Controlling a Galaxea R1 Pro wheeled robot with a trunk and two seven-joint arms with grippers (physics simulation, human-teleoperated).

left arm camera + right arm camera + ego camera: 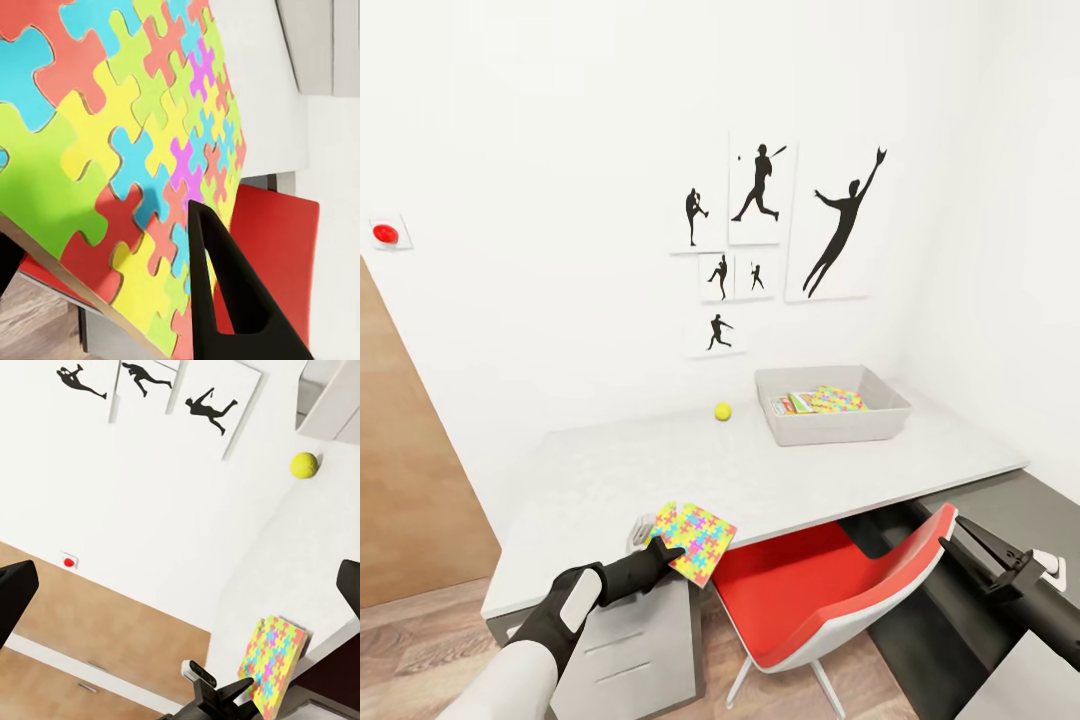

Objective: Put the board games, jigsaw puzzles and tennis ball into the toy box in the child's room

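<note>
Left jaws [660, 552] clamped on one jigsaw puzzle [695, 541] at the surface's [660, 470] near edge, right jaws [950, 535] apart and empty above one red chair [810, 600], one tennis ball [722, 410] beside one toy box [830, 425] holding another puzzle panel [838, 399].

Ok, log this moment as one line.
left end effector: holding jigsaw puzzle at table edge | right end effector: open, empty | tennis ball: on table | toy box: partly filled

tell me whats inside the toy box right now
In the toy box, a jigsaw puzzle lies on top of a printed box; anything beneath is covered.
</note>
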